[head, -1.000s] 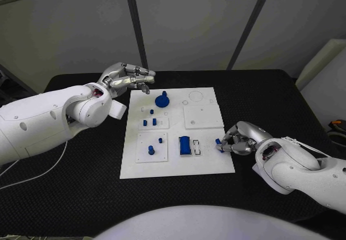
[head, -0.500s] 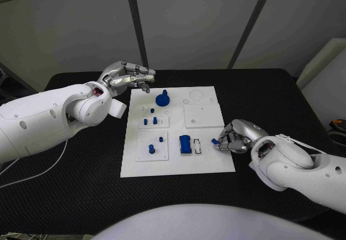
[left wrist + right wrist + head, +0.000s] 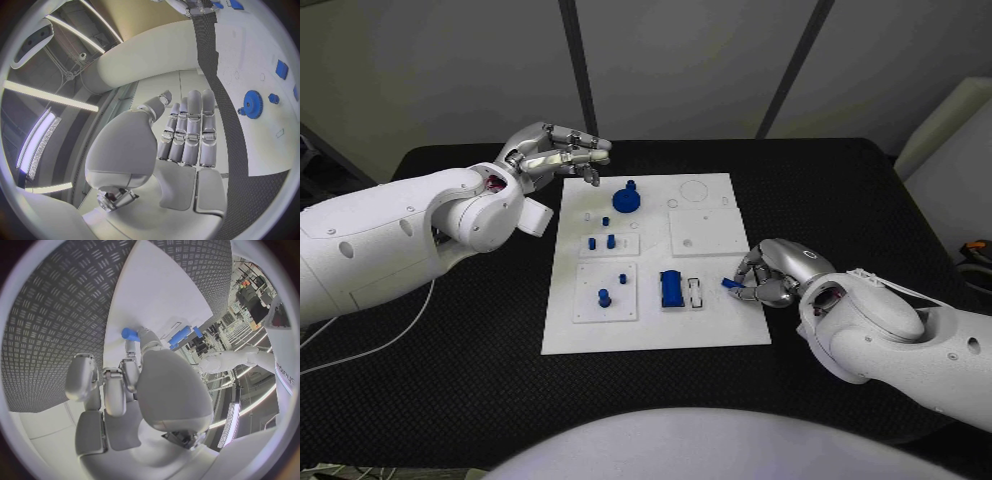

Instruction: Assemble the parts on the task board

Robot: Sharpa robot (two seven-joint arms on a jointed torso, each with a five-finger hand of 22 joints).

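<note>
Right hand (image 3: 769, 277), perhaps nearer rectangular block (image 3: 671, 290)

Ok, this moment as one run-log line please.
left hand: empty, fingers curled, above task board far corner | right hand: pinching small blue part at board's right edge | gear: on board

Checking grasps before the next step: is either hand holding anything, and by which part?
The right hand pinches a small blue part by one end at its fingertips. The left hand holds nothing.
</note>
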